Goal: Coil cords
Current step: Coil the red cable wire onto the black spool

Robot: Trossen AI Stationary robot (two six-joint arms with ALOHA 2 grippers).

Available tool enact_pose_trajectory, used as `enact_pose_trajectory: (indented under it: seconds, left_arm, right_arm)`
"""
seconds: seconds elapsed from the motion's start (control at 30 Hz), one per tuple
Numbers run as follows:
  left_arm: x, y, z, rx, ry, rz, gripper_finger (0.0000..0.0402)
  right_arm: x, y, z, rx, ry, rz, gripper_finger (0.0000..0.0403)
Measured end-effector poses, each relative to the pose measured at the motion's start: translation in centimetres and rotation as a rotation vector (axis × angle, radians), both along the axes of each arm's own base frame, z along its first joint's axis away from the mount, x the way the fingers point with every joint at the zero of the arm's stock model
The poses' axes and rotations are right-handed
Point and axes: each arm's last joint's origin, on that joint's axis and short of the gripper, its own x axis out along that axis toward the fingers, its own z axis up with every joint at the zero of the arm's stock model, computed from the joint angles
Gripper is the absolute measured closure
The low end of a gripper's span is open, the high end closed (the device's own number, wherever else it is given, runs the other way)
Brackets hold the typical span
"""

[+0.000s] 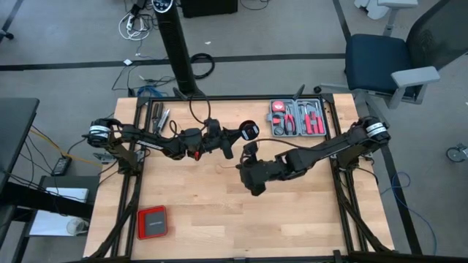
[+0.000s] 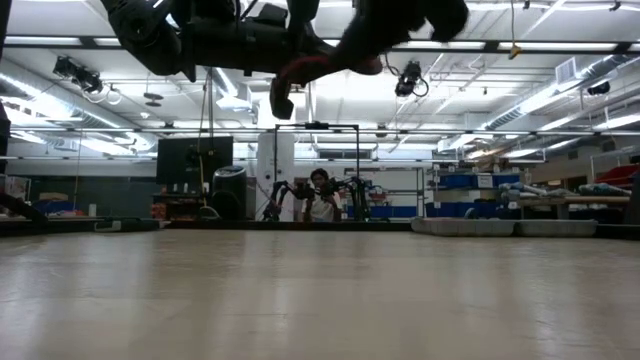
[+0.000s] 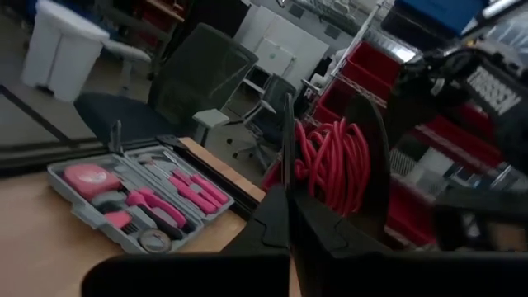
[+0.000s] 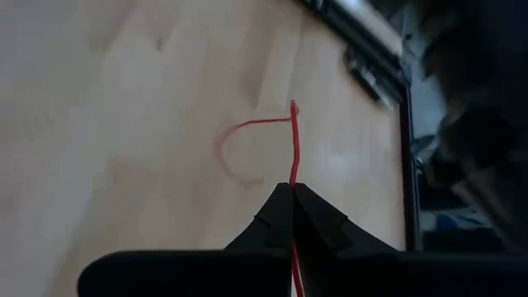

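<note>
Holding the red cord [image 4: 293, 140] pinched tight in our right gripper [image 4: 293, 191], we lift it over the middle of the table [image 1: 292, 219]. Our left gripper [image 3: 286, 194] is closed too, its fingers holding the black rim of the cord's spool. We think most coiling is done, with one loose end left.

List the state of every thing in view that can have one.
Left tool: shut on the black rim of the cord's spool.
Right tool: shut on the red cord.
Red cord: pinched, free end curled in a loop above the table.
Tool tray: lying open, tools seated.
Red box: closed, flat on the table.
</note>
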Motion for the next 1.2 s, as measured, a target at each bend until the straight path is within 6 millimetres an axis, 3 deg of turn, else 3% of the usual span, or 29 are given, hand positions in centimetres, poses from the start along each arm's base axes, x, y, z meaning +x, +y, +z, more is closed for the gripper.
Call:
enact_pose_trajectory:
  seconds: [0.17,0.37,0.57,0.73,1.2]
  left_arm:
    - [0.0,-0.1,0.3,0.144,0.017,-0.007,0.0398]
    - [-0.2,-0.7,1.1,0.304,-0.054,-0.153,0.0398]
    - [-0.2,-0.8,1.3,0.333,-0.082,-0.172,0.0398]
    - [-0.2,-1.1,1.4,0.344,-0.085,-0.178,0.0398]
    - [-0.6,-2.7,2.5,0.407,-0.195,-0.192,0.0398]
  right_arm:
    - [0.5,0.3,0.6,0.080,-0.076,0.041,0.0403]
    - [0.5,1.4,1.2,0.130,-0.120,0.126,0.0403]
    - [0.6,2.8,2.7,0.050,-0.253,0.176,0.0403]
    - [0.2,3.6,3.1,-0.058,-0.295,0.112,0.0403]
    - [0.7,3.7,4.7,-0.025,-0.452,0.115,0.0403]
